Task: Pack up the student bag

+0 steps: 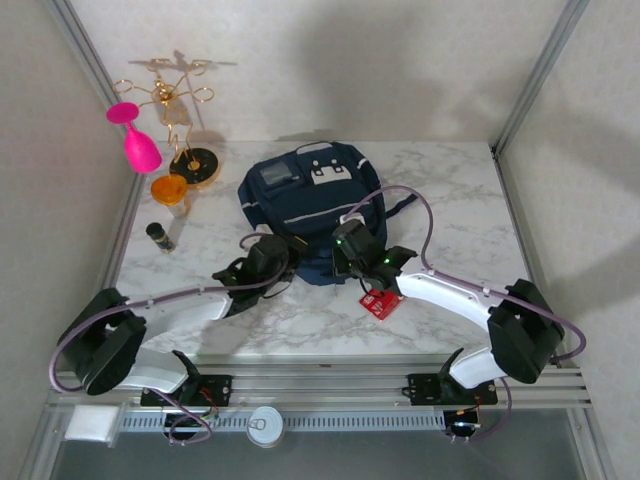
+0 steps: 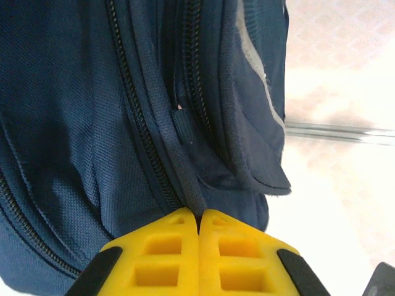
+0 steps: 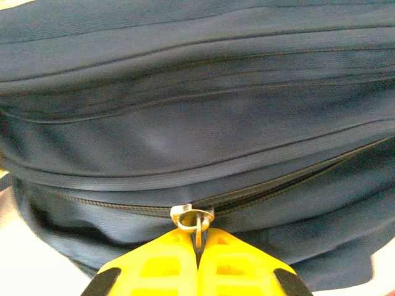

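Observation:
The student bag point(image 1: 300, 190), navy with pale trim, lies in the middle of the marble table. Both arms reach to its near edge. My left gripper point(image 1: 284, 252) is shut at a dark piped seam that runs down beside a zipper on the student bag point(image 2: 74, 123); the yellow fingers of the left gripper point(image 2: 199, 216) meet at the seam. My right gripper point(image 1: 346, 246) is shut on a metal zipper pull point(image 3: 196, 219). Its slider sits on a long zipper across the student bag point(image 3: 185, 123), and the right gripper point(image 3: 198, 239) pinches the pull between its tips.
At the back left stand a pink goblet point(image 1: 135, 135), a gold wire stand point(image 1: 182, 120), an orange-lidded jar point(image 1: 170, 190) and a small dark bottle point(image 1: 160, 236). A red packet point(image 1: 380, 302) lies under the right arm. Metal frame posts edge the table.

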